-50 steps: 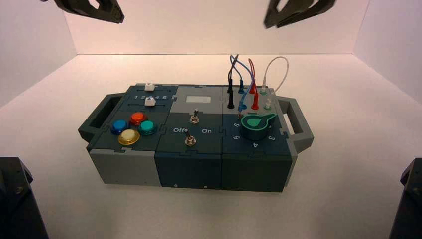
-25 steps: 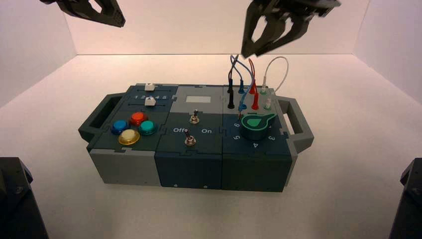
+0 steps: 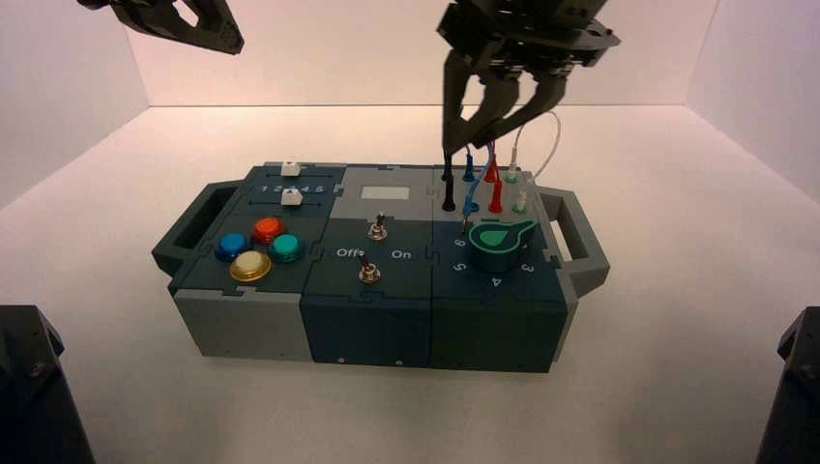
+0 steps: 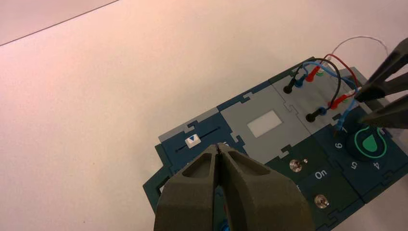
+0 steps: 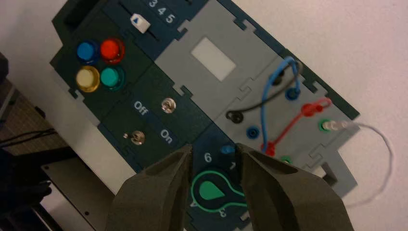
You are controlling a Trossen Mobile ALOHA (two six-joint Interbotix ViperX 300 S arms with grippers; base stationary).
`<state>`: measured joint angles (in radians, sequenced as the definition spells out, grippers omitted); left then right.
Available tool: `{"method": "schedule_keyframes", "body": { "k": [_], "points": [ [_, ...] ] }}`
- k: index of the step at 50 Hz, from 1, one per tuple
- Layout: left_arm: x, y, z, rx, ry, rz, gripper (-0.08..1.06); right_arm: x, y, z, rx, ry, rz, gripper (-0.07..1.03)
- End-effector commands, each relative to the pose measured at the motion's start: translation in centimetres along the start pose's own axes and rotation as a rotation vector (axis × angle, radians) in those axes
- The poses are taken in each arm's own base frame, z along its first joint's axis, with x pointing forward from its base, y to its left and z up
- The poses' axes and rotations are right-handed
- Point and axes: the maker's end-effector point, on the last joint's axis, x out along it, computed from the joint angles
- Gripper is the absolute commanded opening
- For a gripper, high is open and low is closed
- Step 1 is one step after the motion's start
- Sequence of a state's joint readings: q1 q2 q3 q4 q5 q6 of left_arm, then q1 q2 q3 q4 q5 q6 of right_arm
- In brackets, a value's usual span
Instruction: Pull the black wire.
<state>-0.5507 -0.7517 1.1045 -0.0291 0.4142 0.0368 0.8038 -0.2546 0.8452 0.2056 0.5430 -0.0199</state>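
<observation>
The black wire (image 4: 337,77) loops between two black plugs (image 3: 449,203) in the grey jack panel at the box's back right. It also shows in the right wrist view (image 5: 250,109), crossing under the blue wire (image 5: 281,77). My right gripper (image 3: 471,135) is open and empty. It hangs just above the wire loops, and its own view (image 5: 215,150) looks down on the green knob (image 5: 211,190). Its fingers (image 4: 380,91) reach in beside the wires in the left wrist view. My left gripper (image 4: 219,147) is shut and empty, parked high at the back left (image 3: 189,21).
Red (image 3: 490,135) and white (image 3: 541,121) wires stand beside the black one. The box (image 3: 367,319) also bears several coloured buttons (image 3: 259,246), two toggle switches (image 3: 378,229) lettered Off and On, and two sliders (image 3: 289,170). White walls enclose the table.
My right gripper has come down and leftward from the top edge to just above the wire loops, and still stands open. The left arm and the wires have not moved.
</observation>
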Motion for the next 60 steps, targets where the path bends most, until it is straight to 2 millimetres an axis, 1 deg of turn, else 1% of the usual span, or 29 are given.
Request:
{"method": "schedule_keyframes", "body": {
  "k": [1,10,21,34,50,55,60],
  "points": [
    [-0.5,-0.1,1.3,0.006,-0.037,-0.002,-0.02,0.3,0.3,1.1,-0.002,-0.010,0.005,0.47],
    [-0.5,0.0,1.4,0.005,-0.038,-0.001,-0.02,1.8,0.1,0.8,0.000,0.032,-0.004,0.47],
    [-0.5,0.0,1.4,0.005,-0.038,-0.001,-0.02,3.1,-0.4,1.7,0.000,0.030,-0.018,0.46],
    [-0.5,0.0,1.4,0.005,-0.038,-0.001,-0.02,4.5,-1.1,1.8,-0.011,0.064,-0.039,0.46],
    [-0.7,-0.1,1.5,0.006,-0.046,-0.002,-0.02,5.5,-2.6,2.0,0.010,0.083,-0.063,0.46],
    [-0.7,0.0,1.5,0.005,-0.046,0.000,-0.02,5.8,-2.7,2.1,0.012,0.085,-0.064,0.45],
    [-0.7,0.0,1.5,0.006,-0.046,0.000,-0.02,6.1,-2.7,2.0,0.012,0.095,-0.065,0.41]
  ]
}}
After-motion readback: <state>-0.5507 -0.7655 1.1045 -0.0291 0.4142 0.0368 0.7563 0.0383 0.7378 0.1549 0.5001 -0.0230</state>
